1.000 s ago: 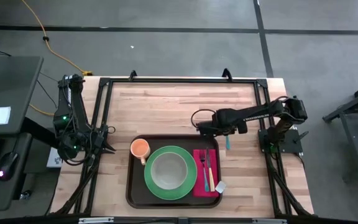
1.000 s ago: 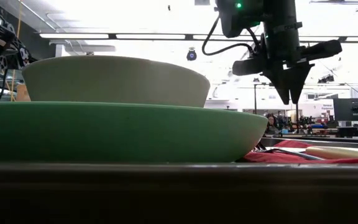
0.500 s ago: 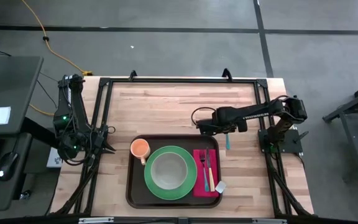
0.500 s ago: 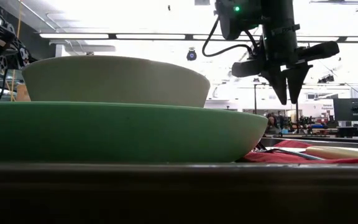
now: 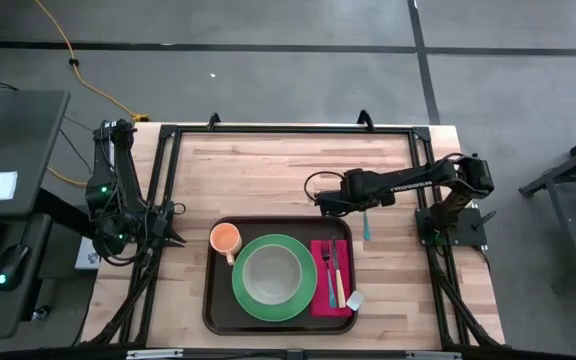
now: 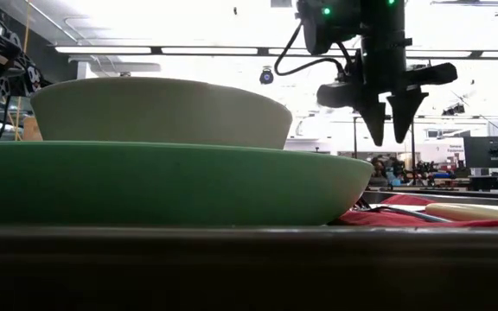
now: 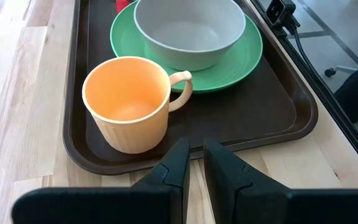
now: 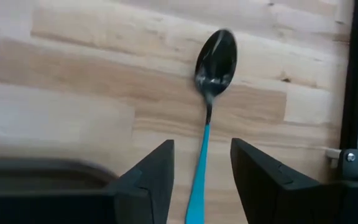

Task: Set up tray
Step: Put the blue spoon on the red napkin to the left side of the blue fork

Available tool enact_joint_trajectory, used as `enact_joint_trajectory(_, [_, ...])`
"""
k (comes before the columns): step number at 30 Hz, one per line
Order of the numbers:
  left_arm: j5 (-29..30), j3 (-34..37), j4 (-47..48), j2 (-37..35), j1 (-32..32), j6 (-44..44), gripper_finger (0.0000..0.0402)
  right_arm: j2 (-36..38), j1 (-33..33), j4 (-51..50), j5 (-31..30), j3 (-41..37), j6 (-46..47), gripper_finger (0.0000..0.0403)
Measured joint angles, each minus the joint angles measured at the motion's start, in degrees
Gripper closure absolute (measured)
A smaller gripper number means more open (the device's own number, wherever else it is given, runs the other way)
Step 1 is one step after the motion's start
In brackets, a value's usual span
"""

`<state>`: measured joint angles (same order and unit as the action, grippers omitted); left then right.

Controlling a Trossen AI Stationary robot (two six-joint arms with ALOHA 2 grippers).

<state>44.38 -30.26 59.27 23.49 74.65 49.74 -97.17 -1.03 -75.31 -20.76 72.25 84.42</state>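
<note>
Your tray [image 5: 211, 300] sits at the table's near edge. Right gripper [image 5: 320, 197] hovers just past tray's far rim, w/ fingers now part open vs. nearly pinched a sec ago, straddling the blue-handled spoon [image 8: 208, 99]. Left gripper [image 7: 194, 163], narrow, waits beside tray.

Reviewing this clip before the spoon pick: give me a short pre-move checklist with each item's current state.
1. Right gripper jaws open: ok.
2. Blue-handled metal spoon lies between the right fingers in the wrist view: ok.
3. Spoon free on the wooden table, beside the dark brown rectangular plastic tray: ok.
4. Gripper down at spoon level: not ok, it hangs above.
5. Room on the red napkin beside the fork and knife: cannot tell.
6. Left gripper waits clear, near the tray's edge by the orange ribbed cup: ok.
</note>
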Motion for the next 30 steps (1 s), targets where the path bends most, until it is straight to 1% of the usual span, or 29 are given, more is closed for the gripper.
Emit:
enact_joint_trajectory(7, [0.0,0.0,0.0,0.0,0.0,0.0,0.0323,0.0,-0.2,0.2,2.1,0.0,-0.9,0.0260])
enact_joint_trajectory(11, [0.0,0.0,0.1,0.0,0.0,0.0,0.0323,0.0,1.8,0.2,4.4,-0.1,-1.0,0.0262])
enact_joint_trajectory(13, [0.0,0.0,0.2,0.0,0.0,0.0,0.0323,0.0,3.0,1.3,5.2,-1.6,-1.1,0.0262])
enact_joint_trajectory(16, [0.1,0.0,0.2,0.0,0.0,0.0,0.0323,0.0,4.6,5.0,8.5,-6.0,-2.4,0.0263])
enact_joint_trajectory(19, [0.1,0.0,0.2,0.0,0.0,0.0,0.0323,0.1,5.9,8.5,10.6,-10.6,-1.6,0.0263])
enact_joint_trajectory(24, [0.1,0.0,0.2,0.0,0.0,0.0,0.0323,1.3,6.9,14.4,10.8,-14.9,-1.1,0.0265])
enact_joint_trajectory(30, [0.1,0.0,0.2,0.0,0.0,0.6,0.0323,1.6,9.0,25.3,11.8,-19.2,-5.6,0.0274])
